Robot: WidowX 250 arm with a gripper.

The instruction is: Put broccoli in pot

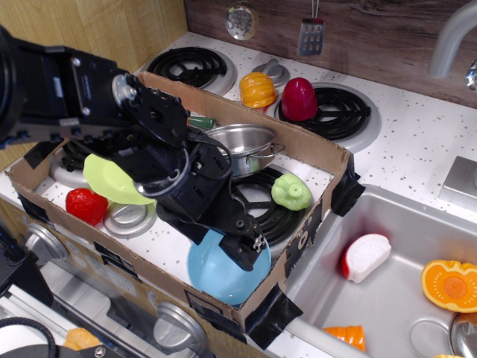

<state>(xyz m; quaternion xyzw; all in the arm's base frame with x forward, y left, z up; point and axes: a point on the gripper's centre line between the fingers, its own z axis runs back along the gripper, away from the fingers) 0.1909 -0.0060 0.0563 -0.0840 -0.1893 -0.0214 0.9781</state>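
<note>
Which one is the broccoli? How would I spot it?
Look inside the cardboard tray on the stove. Near its right end, on a black burner, sits the broccoli. It is small, lumpy and light green, unlike the flat lime plate further left.

- Bright, even light from above, colours strong across the toy stove.
- Sharp white glare on the rim of the pot (242,142), and soft sheen on the broccoli (291,192).
- The sink (387,224) shows pale reflections along its steel wall.
- The black arm (149,127) reads dark, its detail hard to make out.
- Slight softness at the near bottom-left corner; the centre is in focus.
- Shadows are short and faint.
</note>
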